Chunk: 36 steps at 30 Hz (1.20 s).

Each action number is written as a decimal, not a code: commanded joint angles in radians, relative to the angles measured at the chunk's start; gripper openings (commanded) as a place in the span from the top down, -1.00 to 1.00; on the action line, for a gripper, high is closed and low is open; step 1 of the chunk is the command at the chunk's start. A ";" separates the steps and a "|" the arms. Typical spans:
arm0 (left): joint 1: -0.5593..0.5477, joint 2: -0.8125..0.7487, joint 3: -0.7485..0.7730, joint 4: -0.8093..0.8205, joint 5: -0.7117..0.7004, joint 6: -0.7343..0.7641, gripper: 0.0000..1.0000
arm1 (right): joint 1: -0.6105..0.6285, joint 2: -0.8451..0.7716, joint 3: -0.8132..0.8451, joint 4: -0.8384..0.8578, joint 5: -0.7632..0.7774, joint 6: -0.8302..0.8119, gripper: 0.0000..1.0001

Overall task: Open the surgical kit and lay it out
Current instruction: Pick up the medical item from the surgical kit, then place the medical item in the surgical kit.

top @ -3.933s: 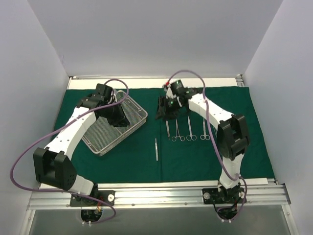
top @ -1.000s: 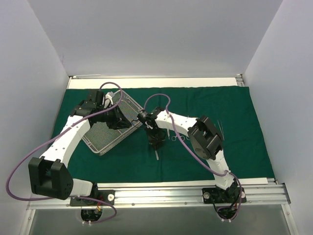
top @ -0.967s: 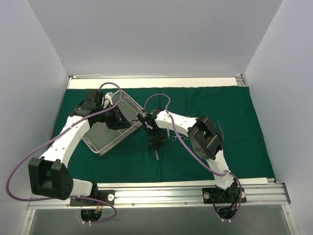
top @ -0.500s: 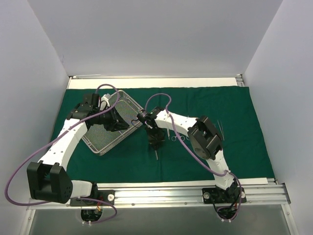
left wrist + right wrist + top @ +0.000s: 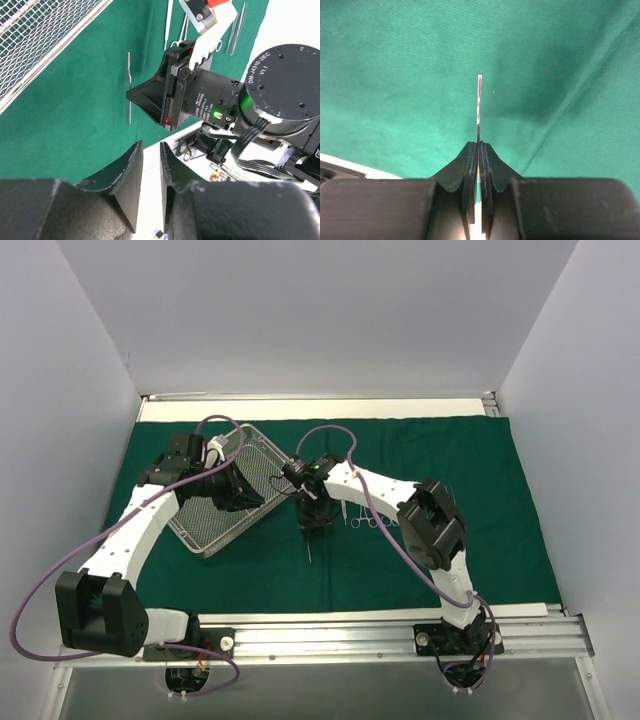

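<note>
The dark green cloth (image 5: 480, 540) lies spread over the table. The silver wire-mesh tray (image 5: 215, 525) sits tilted at the left and also shows in the left wrist view (image 5: 40, 30). My right gripper (image 5: 311, 525) (image 5: 478, 146) is shut on a slender steel instrument (image 5: 479, 107), held just above the cloth beside the tray, its tip pointing toward the near edge (image 5: 310, 552). My left gripper (image 5: 243, 495) (image 5: 150, 155) hovers over the tray's right side, its jaws a narrow gap apart and empty. Ring-handled instruments (image 5: 362, 521) lie in a row, partly hidden by my right arm.
A thin steel instrument (image 5: 455, 502) lies on the cloth at the right. My right arm reaches across the middle toward the tray, close to my left gripper. White walls enclose the table on three sides. A metal rail (image 5: 320, 640) runs along the near edge.
My right gripper went from the far middle to the slender instrument by the tray, shut on it and moved it slightly left. My left gripper shifted a little over the tray.
</note>
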 commanded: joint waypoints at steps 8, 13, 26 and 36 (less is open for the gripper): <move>0.006 -0.086 -0.089 0.243 0.164 0.043 0.22 | -0.156 -0.195 -0.031 0.104 -0.218 -0.055 1.00; -0.009 -0.108 -0.146 0.378 0.234 0.035 0.09 | -0.202 -0.252 -0.042 0.205 -0.382 -0.128 1.00; -0.131 -0.120 -0.220 0.720 0.274 -0.152 -0.23 | -0.227 -0.421 -0.126 0.434 -0.568 -0.076 1.00; -0.194 -0.071 -0.228 0.805 0.274 -0.195 -0.22 | -0.262 -0.460 -0.174 0.538 -0.619 0.011 1.00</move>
